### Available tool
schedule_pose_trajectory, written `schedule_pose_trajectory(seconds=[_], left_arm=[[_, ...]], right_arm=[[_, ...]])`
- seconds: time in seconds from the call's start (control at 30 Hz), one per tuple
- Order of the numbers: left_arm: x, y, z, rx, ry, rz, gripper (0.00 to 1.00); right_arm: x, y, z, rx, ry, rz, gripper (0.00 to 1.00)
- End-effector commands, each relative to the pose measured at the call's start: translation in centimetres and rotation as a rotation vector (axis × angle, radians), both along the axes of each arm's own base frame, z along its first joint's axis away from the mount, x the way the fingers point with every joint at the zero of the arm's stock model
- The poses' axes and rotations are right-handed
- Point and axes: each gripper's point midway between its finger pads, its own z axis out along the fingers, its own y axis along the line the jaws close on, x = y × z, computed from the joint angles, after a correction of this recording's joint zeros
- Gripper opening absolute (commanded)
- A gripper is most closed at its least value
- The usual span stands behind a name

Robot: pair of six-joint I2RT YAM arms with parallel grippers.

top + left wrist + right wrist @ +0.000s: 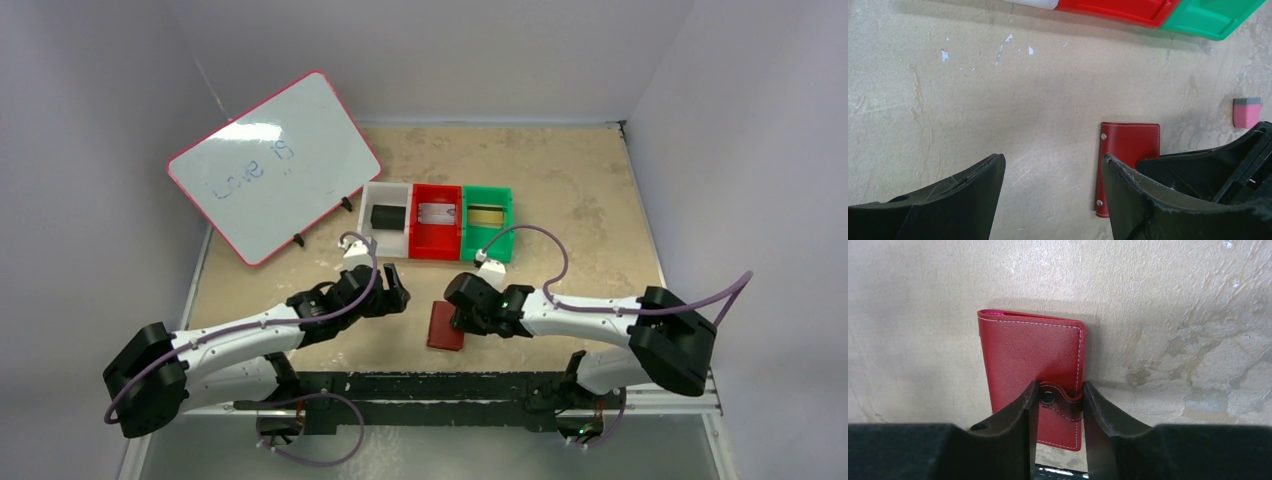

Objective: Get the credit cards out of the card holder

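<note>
The dark red card holder (445, 326) lies closed on the table near the front edge. It also shows in the left wrist view (1130, 145) and the right wrist view (1030, 355). My right gripper (462, 318) (1059, 390) is over its near end, shut on the snap tab (1060, 402), which bows between the fingers. My left gripper (395, 295) (1053, 160) is open and empty just left of the holder. A black card (386, 215), a silver-grey card (436, 213) and a gold card (486, 215) lie in the bins behind.
A white bin (388, 187), a red bin (436, 247) and a green bin (487, 192) stand in a row behind the grippers. A pink-framed whiteboard (272, 165) leans at the back left. A small pink block (1246, 112) lies right of the holder.
</note>
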Motion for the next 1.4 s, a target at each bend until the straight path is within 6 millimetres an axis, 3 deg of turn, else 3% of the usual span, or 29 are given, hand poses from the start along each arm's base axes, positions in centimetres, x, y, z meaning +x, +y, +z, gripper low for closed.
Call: schedule_pose_trajectory(seconds=[0.0, 0.07, 0.33, 0.5, 0.73, 0.93, 1.23, 1.37], left_arm=[[0.5, -2.3, 2.7, -0.068, -0.040, -0.063, 0.70], [0.4, -2.9, 2.8, -0.070, -0.034, -0.090, 0.69], [-0.8, -6.2, 2.6, -0.036, -0.029, -0.217, 0.69], [-1.7, -7.9, 1.7, 0.035, -0.022, -0.264, 0.68], [-2.2, -8.6, -0.6, 0.148, 0.010, -0.281, 0.65], [-2.3, -9.0, -1.9, 0.241, 0.019, -0.293, 0.58], [-2.4, -8.6, -3.0, 0.308, 0.033, -0.271, 0.46], [-2.2, -8.3, -3.0, 0.318, 0.025, -0.246, 0.45]], right_arm=[[0.4, -0.4, 0.9, 0.020, -0.033, -0.042, 0.28], [-0.3, 0.0, 0.7, 0.055, -0.006, -0.019, 0.26], [0.2, 1.9, 2.4, 0.236, -0.069, 0.042, 0.29], [1.1, 2.0, 3.6, 0.359, -0.093, 0.042, 0.39], [1.2, -1.4, 2.3, 0.206, -0.083, -0.029, 0.47], [1.7, -2.2, 2.0, 0.111, -0.092, -0.020, 0.48], [1.6, 0.2, 3.6, 0.222, -0.122, 0.080, 0.61], [1.7, 1.4, 4.0, 0.256, -0.131, 0.116, 0.62]])
